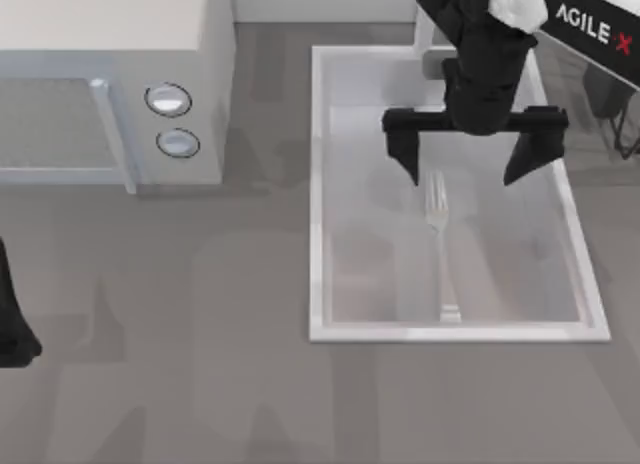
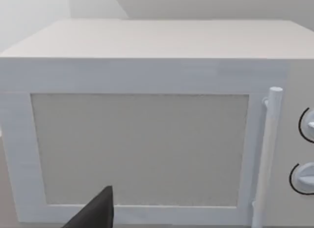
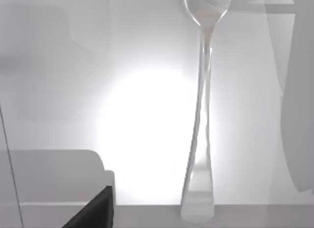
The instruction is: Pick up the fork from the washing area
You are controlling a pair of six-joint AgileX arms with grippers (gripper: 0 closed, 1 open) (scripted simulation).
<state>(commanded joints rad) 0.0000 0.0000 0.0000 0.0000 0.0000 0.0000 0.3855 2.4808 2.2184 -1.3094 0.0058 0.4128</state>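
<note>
Our right gripper (image 1: 468, 164) hangs open over the fork (image 1: 439, 246), upper right; sink (image 1: 316, 184) pickup remains undone.

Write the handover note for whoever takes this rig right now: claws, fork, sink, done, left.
Right claw: open, fingers spread wide, hanging over the far half of the sink basin, just beyond the tine end of the fork. It holds nothing.
Left arm: parked at the table's left edge, facing the microwave.
Fork: lying flat on the basin floor, tines toward the faucet end, handle end near the front rim.
Done: right arm is positioned above the basin.
Left: come down over the fork, close on it, lift it out.
</note>
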